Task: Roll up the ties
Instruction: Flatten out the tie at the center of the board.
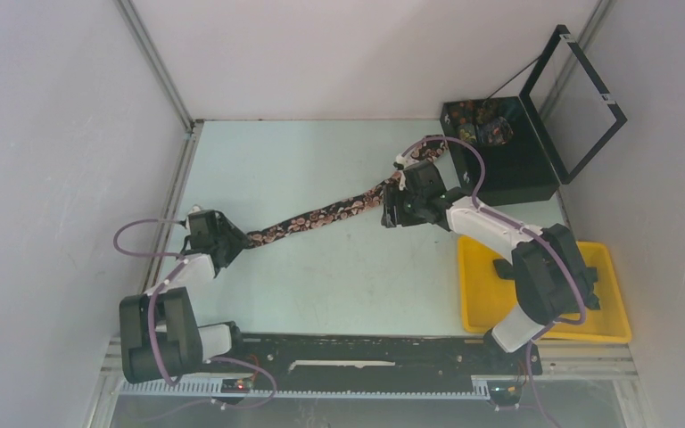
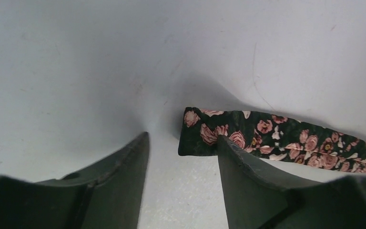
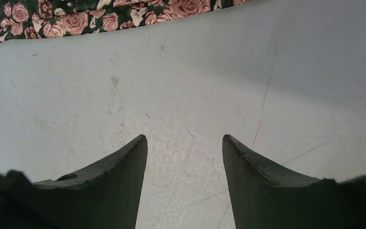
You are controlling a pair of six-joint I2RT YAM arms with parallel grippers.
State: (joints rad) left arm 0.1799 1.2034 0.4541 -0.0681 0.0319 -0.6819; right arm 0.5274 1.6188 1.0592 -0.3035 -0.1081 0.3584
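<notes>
The rose-patterned tie [image 1: 321, 218] is lying stretched across the pale table [image 1: 339, 294], running leftward from the black box [image 1: 517, 169], white walls [image 1: 321, 53] all round. At its end far from the box, the left gripper [image 2: 181, 136] is standing spread, pinching nothing. Nearer the box, the right gripper [image 3: 185, 138] is hovering spread, empty.
</notes>
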